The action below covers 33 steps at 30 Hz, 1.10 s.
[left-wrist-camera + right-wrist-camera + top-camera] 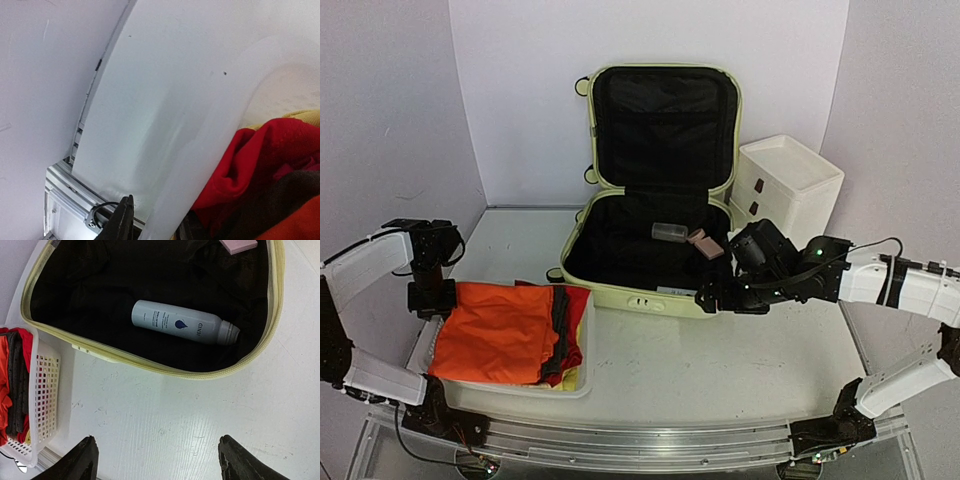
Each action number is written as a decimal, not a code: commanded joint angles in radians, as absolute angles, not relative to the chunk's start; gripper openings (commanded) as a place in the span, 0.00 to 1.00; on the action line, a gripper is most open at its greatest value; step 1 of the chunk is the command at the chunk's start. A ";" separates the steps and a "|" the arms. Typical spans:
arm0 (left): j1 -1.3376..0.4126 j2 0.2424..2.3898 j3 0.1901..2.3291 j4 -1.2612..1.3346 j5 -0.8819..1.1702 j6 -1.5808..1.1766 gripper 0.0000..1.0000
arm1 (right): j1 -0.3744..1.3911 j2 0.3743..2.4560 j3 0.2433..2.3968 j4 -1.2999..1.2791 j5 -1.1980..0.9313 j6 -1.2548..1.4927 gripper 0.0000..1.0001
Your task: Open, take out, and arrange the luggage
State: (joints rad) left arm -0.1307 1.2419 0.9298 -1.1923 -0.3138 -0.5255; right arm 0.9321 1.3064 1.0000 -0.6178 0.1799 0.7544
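Note:
The luggage (650, 290), a pale yellow-green suitcase, lies open at the table's back middle with its lid (665, 125) standing upright. Its black lining holds a white bottle (182, 328) and a pink item (239, 245); both also show in the top view, the bottle (670, 232) and the pink item (705, 243). My right gripper (720, 298) hovers over the table just in front of the suitcase's front right rim (200, 374). It is open wide and empty (157, 460). My left gripper (432, 297) is by the basket's left edge, slightly open and empty (125, 220).
A white mesh basket (520, 388) at the front left holds folded orange (505, 330), red (260, 160) and dark clothes. It also shows in the right wrist view (42, 405). A white three-drawer box (785, 185) stands right of the suitcase. Grey walls surround the table.

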 commanded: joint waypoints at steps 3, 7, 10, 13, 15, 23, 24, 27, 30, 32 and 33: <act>0.061 1.264 1.062 -0.932 -0.662 -0.670 0.76 | 0.934 1.283 1.050 -0.597 0.180 0.727 0.84; 0.103 1.236 1.085 -0.951 -0.657 -0.707 1.00 | 0.934 1.289 1.067 -0.602 0.218 0.748 0.85; 0.109 1.174 1.089 -0.951 -0.585 -0.683 0.99 | 0.934 1.281 1.061 -0.606 0.247 0.767 0.89; 0.107 1.161 1.144 -0.955 -0.393 -0.583 1.00 | 0.933 1.299 1.077 -0.606 0.250 0.755 0.89; 0.103 1.152 1.167 -0.955 -0.208 -0.502 0.99 | 0.932 1.324 1.108 -0.606 0.237 0.720 0.88; -0.175 1.072 1.117 -0.919 0.192 -0.585 0.92 | 0.889 1.515 1.300 -0.610 0.073 0.602 0.81; -0.243 1.078 1.102 -0.899 0.212 -0.615 0.92 | 0.888 1.544 1.322 -0.608 0.063 0.593 0.81; -0.467 1.130 1.110 -0.873 0.189 -0.659 0.90 | 0.887 1.637 1.407 -0.607 0.017 0.562 0.81; -0.654 1.195 1.151 -0.870 0.099 -0.656 0.87 | 0.886 1.715 1.472 -0.600 -0.050 0.517 0.79; -0.737 1.254 1.175 -0.870 0.063 -0.641 0.85 | 0.879 1.753 1.494 -0.600 -0.070 0.512 0.79; -0.772 1.283 1.189 -0.870 0.059 -0.636 0.84 | 0.873 1.764 1.498 -0.600 -0.084 0.516 0.78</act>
